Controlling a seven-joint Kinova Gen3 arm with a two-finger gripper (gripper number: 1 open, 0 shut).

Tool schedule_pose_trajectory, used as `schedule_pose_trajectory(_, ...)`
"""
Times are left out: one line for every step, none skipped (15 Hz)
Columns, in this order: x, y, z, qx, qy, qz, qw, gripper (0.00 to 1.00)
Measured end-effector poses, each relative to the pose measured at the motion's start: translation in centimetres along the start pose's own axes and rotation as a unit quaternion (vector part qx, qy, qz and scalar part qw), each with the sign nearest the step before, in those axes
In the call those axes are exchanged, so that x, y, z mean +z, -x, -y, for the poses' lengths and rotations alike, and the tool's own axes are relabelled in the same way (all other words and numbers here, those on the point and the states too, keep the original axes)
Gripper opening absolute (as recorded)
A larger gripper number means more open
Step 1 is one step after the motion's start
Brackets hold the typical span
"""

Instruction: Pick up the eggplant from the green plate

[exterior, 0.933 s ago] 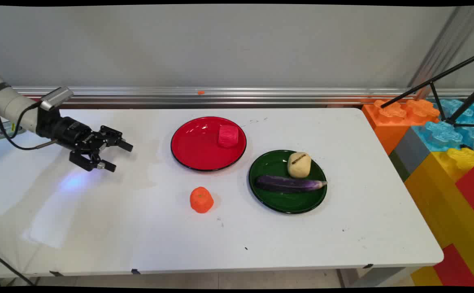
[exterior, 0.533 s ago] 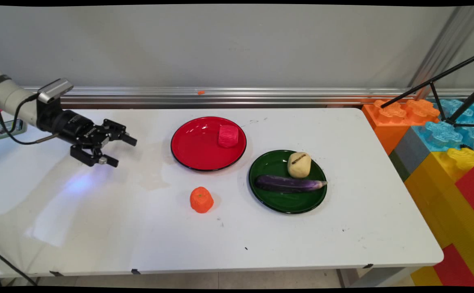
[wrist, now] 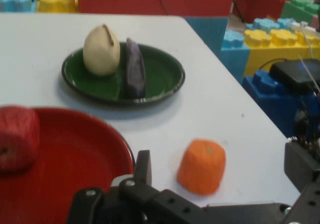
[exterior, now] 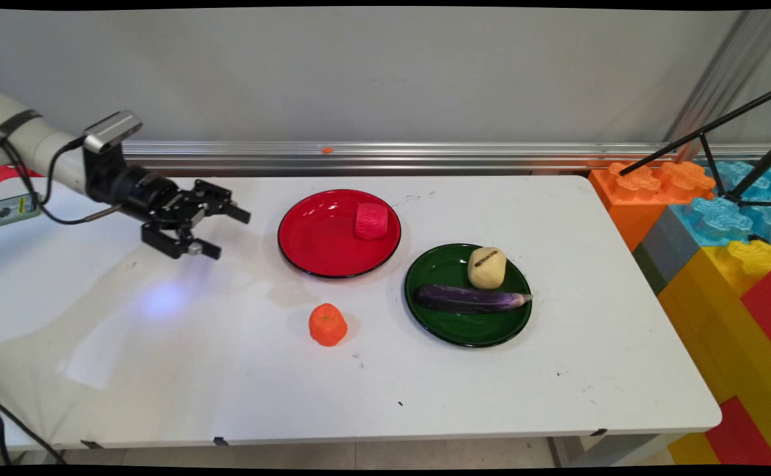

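Gripper spread wide, nothing between the fingers, held above the white table at its left side, pointing toward the red plate. Moved right and toward the wall compared with 0.9 s ago, when it sat further left and nearer the camera; closer to the red plate now but not over it, a strip of bare table between them. Arm coming in from the upper left, black cable hanging under it.

Nearest thing: red plate, just right of the gripper. Red block-shaped food lying in the plate's right part, close to the rim. In the hand view, red plate filling the lower left, red food at the left edge.

Orange fruit-like piece standing on the bare table, in front of the red plate and clear of it; in the hand view just right of the plate's rim.

Green plate further right, near the red plate but not touching. On it a pale potato at the back and a purple eggplant lying across in front, just beside the potato.

Plates, food and orange piece all in the same places as in the earlier frames; only the arm shifted.

Coloured toy-brick wall beside the table's right end
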Motion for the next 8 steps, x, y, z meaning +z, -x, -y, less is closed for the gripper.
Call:
schedule_pose_trajectory(0.6, -0.4, 0.3, 0.002, -0.001, -0.004, 1.0000, 1.00)
schedule_pose_trajectory(1.2, -0.8, 0.6, 0.003, -0.001, -0.007, 1.0000, 1.00)
schedule_pose_trajectory(1.8, -1.1, 0.8, 0.004, -0.002, -0.010, 0.9999, 1.00)
schedule_pose_trajectory(2.3, -1.4, 1.1, 0.005, -0.003, -0.012, 0.9999, 1.00)
schedule_pose_trajectory(3.0, -1.7, 1.4, 0.005, -0.004, -0.015, 0.9999, 1.00)
schedule_pose_trajectory(3.6, -2.0, 1.7, 0.006, -0.005, -0.018, 0.9998, 1.00)
schedule_pose_trajectory(4.4, -2.3, 2.1, 0.006, -0.007, -0.022, 0.9997, 1.00)
schedule_pose_trajectory(5.2, -2.6, 2.4, 0.007, -0.008, -0.025, 0.9996, 1.00)
